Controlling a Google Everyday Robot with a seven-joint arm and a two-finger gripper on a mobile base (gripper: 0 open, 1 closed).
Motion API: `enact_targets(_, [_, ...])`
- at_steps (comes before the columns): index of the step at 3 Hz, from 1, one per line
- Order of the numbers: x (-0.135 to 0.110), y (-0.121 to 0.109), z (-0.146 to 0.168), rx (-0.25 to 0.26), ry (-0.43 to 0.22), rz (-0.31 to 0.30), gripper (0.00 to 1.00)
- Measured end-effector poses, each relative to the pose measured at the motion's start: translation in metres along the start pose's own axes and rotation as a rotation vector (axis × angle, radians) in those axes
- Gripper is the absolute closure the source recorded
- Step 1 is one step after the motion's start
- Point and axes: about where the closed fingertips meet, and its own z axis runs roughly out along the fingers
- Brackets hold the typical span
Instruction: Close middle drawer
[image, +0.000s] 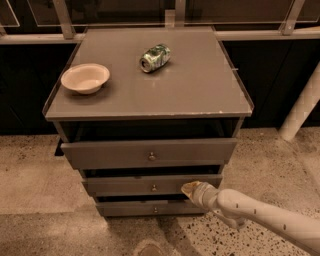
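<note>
Cream plastic gripper (190, 189) sits against the grey front of the middle drawer (120, 186); it is closed. The knob (154, 188) lies just left of it. The drawer stands slightly out. Pushing off-centre could skew and jam it, rocking the can (155, 57) beyond.
</note>
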Motion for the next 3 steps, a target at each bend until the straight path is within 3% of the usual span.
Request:
enact_targets(2, [0.006,0.000,0.000,-0.003,-0.009,0.006,1.00])
enact_targets(3, [0.049,-0.030,-0.024,0.030,-0.014,0.031,0.81])
